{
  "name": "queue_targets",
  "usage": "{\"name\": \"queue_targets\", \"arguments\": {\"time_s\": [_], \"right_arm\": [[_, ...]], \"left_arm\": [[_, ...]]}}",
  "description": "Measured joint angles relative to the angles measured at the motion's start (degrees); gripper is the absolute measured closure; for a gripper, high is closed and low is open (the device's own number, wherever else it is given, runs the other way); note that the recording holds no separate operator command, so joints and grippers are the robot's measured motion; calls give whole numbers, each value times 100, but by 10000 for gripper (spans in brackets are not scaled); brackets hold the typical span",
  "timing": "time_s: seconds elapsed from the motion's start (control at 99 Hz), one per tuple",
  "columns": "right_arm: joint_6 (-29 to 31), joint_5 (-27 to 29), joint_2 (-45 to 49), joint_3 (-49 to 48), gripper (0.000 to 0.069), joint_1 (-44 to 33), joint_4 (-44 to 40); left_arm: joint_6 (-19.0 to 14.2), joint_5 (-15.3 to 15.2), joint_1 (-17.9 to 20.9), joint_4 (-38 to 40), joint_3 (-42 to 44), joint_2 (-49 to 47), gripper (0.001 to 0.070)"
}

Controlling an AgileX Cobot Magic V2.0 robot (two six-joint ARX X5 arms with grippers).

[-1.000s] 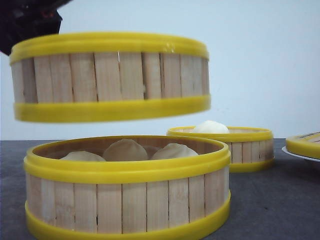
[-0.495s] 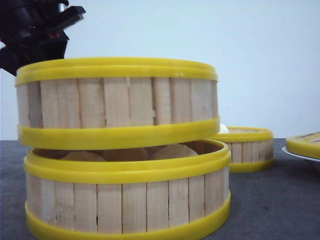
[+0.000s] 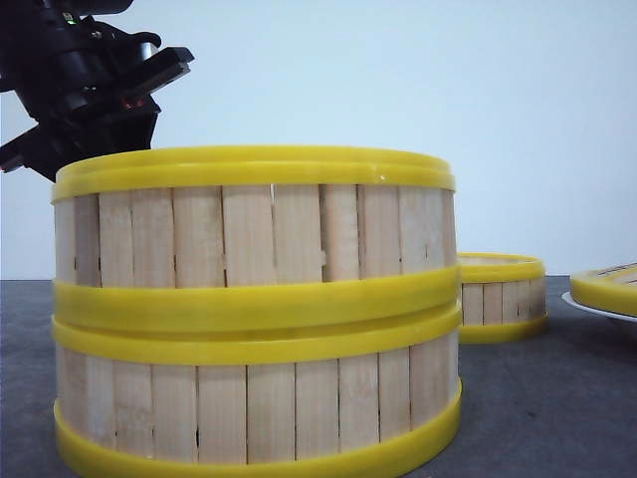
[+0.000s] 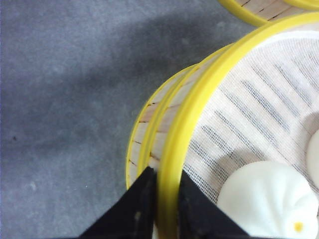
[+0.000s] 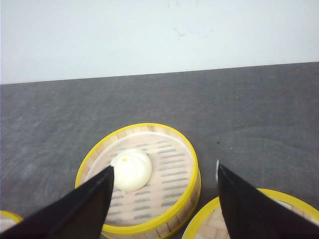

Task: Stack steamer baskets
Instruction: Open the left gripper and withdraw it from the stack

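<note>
Two steamer baskets stand stacked at the front left: the upper basket [image 3: 254, 224] rests on the lower basket [image 3: 254, 398], their yellow rings touching. My left gripper [image 4: 167, 181] is shut on the upper basket's rim [image 4: 199, 104], one finger outside and one inside, with white buns [image 4: 269, 199] on its cloth floor. The left arm [image 3: 90, 80] shows above the stack's left edge. A third steamer basket [image 3: 501, 297] stands behind to the right. My right gripper [image 5: 165, 168] hangs open above that basket [image 5: 149, 125], which holds one white bun [image 5: 131, 169].
A yellow-rimmed bamboo piece [image 3: 607, 289] lies on a white plate [image 3: 582, 305] at the far right edge; it also shows under my right gripper as a yellow rim [image 5: 209, 214]. Grey tabletop [image 3: 537, 398] lies between the stack and the plate.
The left arm came down with the upper basket, which hung above the lower basket a second ago and now sits on it, hiding the buns inside.
</note>
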Motion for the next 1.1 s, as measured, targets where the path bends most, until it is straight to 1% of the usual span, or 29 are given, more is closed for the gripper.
{"name": "queue_targets", "arguments": {"time_s": [0.333,0.404,0.465,0.576,0.616,0.667,0.889,1.021,1.101], "right_arm": [[0,0,2,0,287,0,0],[0,0,2,0,287,0,0],[0,0,2,0,287,0,0],[0,0,2,0,287,0,0],[0,0,2,0,287,0,0],[0,0,2,0,287,-2,0],[0,-4,4,0,287,0,-2],[0,-11,61,0,287,0,-2],[2,-37,181,0,287,0,0]], "left_arm": [[11,24,0,9,37,66,678],[11,42,0,0,37,66,668],[-11,61,-4,-17,37,94,625],[-13,61,-13,-66,20,219,496],[-13,61,-13,-66,17,219,470],[-13,63,-13,-44,17,219,454],[-13,57,17,186,13,94,440],[-13,37,111,625,11,-452,440],[-15,-101,195,927,11,-966,440]]}}
